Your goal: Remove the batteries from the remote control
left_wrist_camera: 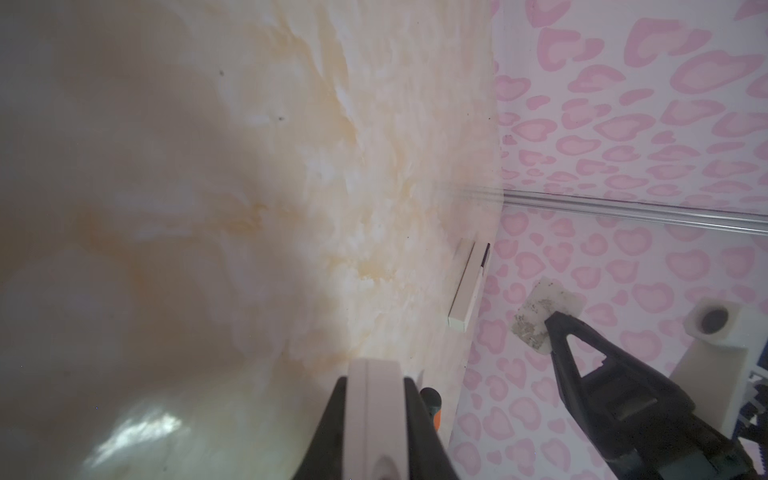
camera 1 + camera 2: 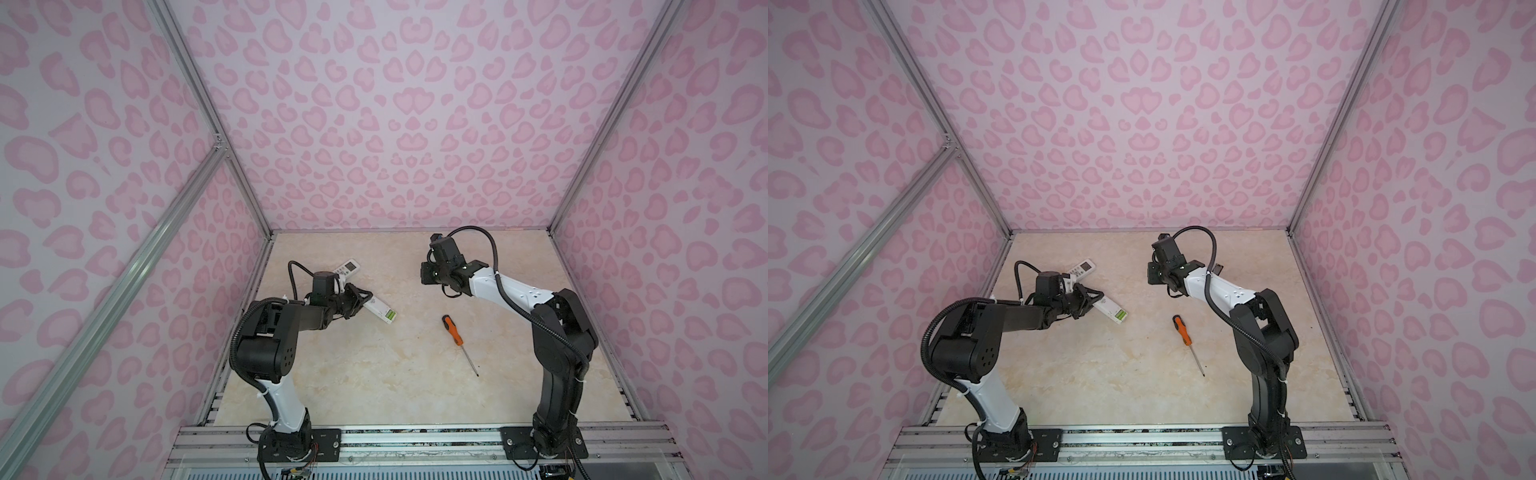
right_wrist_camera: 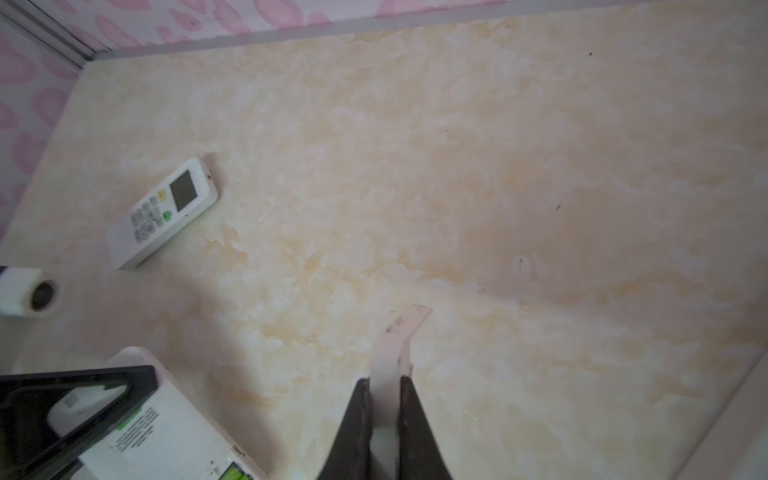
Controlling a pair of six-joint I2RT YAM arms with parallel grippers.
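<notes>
Clamping the remote (image 2: 379, 308), left gripper (image 2: 360, 300) hides its middle; batteries (image 2: 390, 317) peek out.

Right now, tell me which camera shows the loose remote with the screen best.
The right wrist view: the remote with the screen lies whole and unblocked on the table, screen and buttons facing up. In both top views that remote is small and partly hidden behind the left arm. The left wrist view does not show it.

Soft even light; wrist views blur up close (glare on the table (image 1: 137, 432)).
</notes>
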